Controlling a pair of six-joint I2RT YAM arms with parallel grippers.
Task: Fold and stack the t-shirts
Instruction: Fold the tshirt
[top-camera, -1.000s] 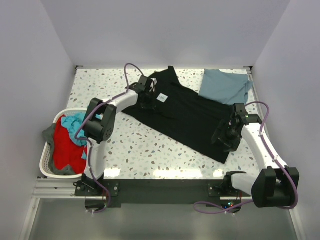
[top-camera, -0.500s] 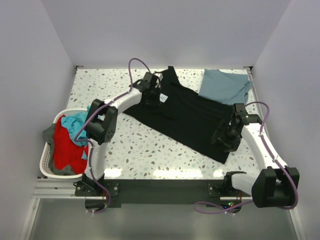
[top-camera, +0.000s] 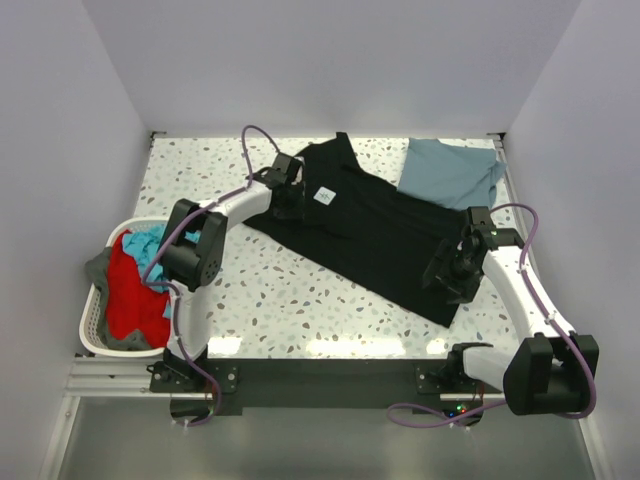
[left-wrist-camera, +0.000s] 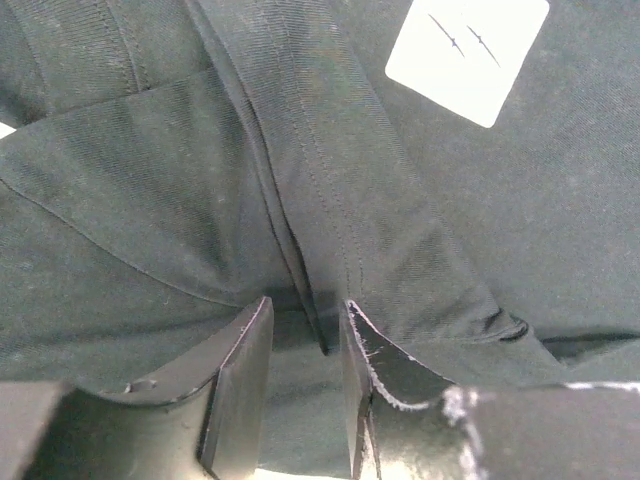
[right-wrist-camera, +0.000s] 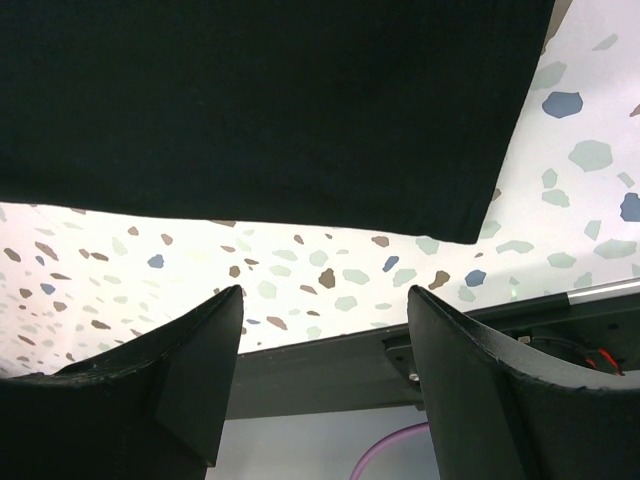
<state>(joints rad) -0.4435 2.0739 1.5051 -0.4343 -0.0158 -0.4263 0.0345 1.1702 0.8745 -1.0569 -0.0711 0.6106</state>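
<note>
Speckled table (top-camera: 200, 170) holds black tee (top-camera: 380, 225) under left tool (left-wrist-camera: 305, 305); right tool (right-wrist-camera: 325, 295) over corner.

Plain little booth, honestly. Pale lilac-white walls (top-camera: 330, 60) box in three sides of a white table (top-camera: 290, 290) speckled with grey and brown chips. Bright light glares off its near edge. A black strip (top-camera: 330, 385) and a metal rail (top-camera: 110, 378) run along the front.
</note>
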